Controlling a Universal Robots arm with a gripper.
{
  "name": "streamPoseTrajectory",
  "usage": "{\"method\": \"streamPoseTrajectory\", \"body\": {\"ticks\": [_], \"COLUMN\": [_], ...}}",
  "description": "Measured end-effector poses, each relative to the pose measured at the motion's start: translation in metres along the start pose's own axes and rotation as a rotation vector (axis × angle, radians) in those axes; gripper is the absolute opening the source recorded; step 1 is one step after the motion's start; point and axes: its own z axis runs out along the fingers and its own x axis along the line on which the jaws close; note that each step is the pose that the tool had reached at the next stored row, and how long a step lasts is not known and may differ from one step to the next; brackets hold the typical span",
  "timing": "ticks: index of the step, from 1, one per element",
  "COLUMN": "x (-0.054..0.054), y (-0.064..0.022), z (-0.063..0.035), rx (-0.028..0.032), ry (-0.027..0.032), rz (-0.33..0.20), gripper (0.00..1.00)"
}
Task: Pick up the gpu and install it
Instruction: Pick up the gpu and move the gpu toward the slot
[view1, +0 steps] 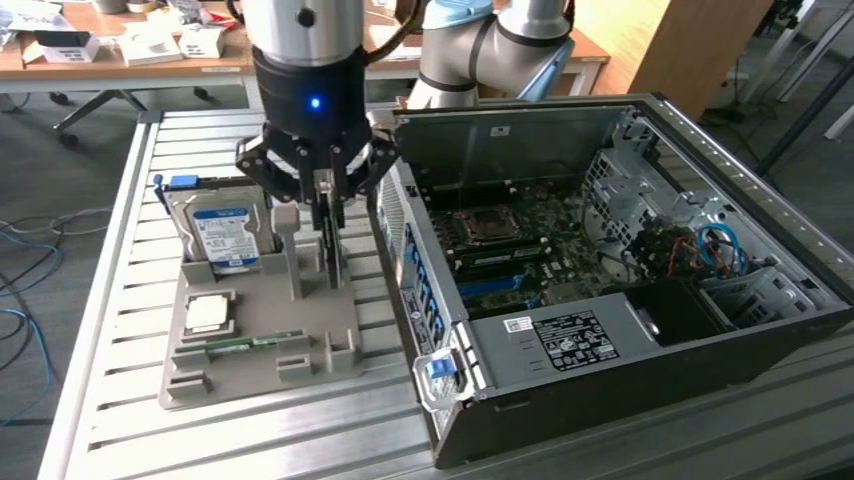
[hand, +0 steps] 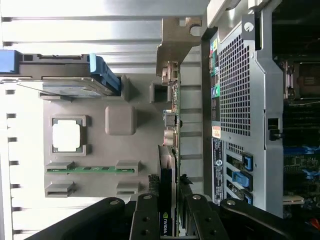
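Observation:
The gpu (view1: 330, 262) hangs on edge in my gripper above the grey holder tray (view1: 247, 378), a thin dark card. In the wrist view the gpu (hand: 170, 125) runs edge-on, with its silver end bracket toward the table's far end and an NVIDIA label near the fingers. My gripper (view1: 327, 232) hangs straight down over it, and the black fingers (hand: 145, 212) sit on either side of the card, closed against its faces. The gripper (hand: 168, 202) is shut on the gpu, which is lifted out of the tray.
On the tray sit a silver hard drive (view1: 220, 235) with a blue label, a square processor (view1: 207, 313) and a green memory stick (view1: 247, 343). The open computer case (view1: 747, 215) lies at the exterior view's right, motherboard (view1: 514, 250) exposed, its perforated rear panel (hand: 235, 90) close beside the gpu.

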Motion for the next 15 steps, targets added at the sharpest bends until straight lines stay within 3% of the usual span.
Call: {"method": "streamPoseTrajectory", "body": {"ticks": [15], "x": [-0.002], "y": [0.0031], "z": [-0.068], "rx": [-0.0004], "ry": [0.0006], "rz": [-0.013], "gripper": [0.26]}}
